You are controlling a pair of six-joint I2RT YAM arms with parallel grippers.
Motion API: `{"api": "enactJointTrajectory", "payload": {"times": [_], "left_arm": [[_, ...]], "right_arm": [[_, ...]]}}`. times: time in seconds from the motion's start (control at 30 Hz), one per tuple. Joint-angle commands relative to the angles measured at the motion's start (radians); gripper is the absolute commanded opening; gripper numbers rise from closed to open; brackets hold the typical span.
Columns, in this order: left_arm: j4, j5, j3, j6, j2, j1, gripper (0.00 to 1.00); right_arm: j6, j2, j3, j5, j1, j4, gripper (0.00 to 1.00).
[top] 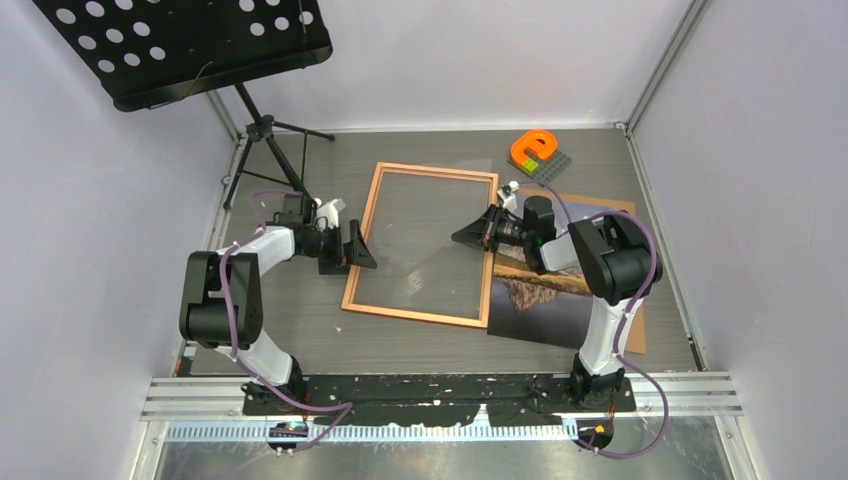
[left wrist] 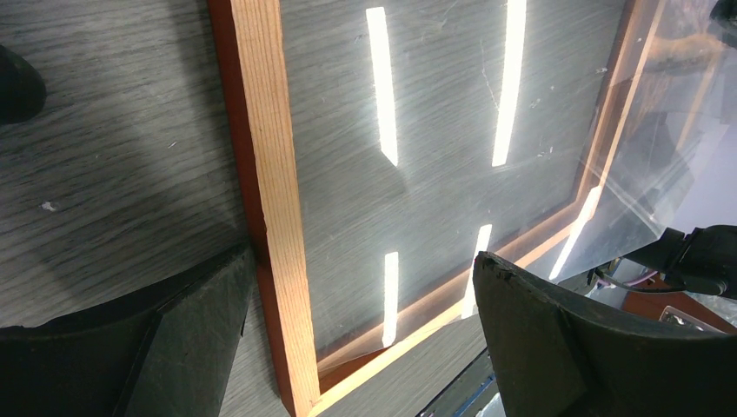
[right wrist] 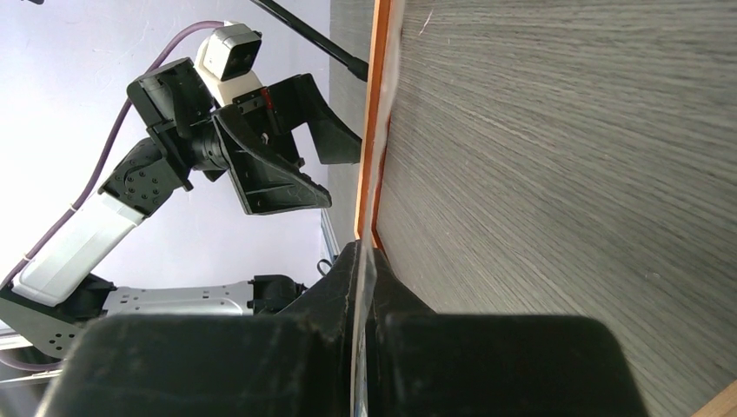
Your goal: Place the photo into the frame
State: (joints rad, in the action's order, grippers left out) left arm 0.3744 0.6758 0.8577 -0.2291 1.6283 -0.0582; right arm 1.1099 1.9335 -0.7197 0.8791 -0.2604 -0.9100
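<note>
Notably, the right hand (top: 465, 237) was pressed together on the right margin of a clear pane (left wrist: 452, 104). In the right wrist view the sheet's thin edge ran between the fingers. The pane hung tilted, its left side seemingly down by the left rail of the frame (top: 415, 312) and its right side raised off it.

The left hand (top: 352, 247) was spread wide and empty, straddling that left rail. Whether it touched the rail could not be told.

The frame lay flat at the middle of the worktop (top: 300, 340). The photo (top: 530, 300) lay picture-up toward the worktop's right edge, just beside the frame's right rail. It rested on a brown backing board (top: 640, 335), partly hidden under the right arm, and was not yet in the frame.

Judgement: the step in hand was handling the pane; whether it was going in or coming out could not be told.

To do it well:
- Pinch the margin only.
- Move the raised edge slowly and level so the sheet neither flexes nor slips.
- Let the low edge pivot against the left rail.
- Have the left hand pin that rail so the frame does not skid toward the print.
- Keep the pane's corners off the glossy face.
</note>
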Motion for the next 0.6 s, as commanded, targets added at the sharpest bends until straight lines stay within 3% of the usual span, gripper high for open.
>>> {"api": "enactJointTrajectory", "payload": {"times": [0.0, 0.57], "left_arm": [[-0.024, 0.001, 0.012, 0.001, 0.019, 0.004, 1.0], [-0.029, 0.008, 0.011, -0.007, 0.026, 0.003, 1.0]], "right_arm": [[-0.017, -0.033, -0.002, -0.013, -0.013, -0.025, 0.06], [-0.039, -0.02, -0.008, -0.032, -0.018, 0.015, 0.06]]}}
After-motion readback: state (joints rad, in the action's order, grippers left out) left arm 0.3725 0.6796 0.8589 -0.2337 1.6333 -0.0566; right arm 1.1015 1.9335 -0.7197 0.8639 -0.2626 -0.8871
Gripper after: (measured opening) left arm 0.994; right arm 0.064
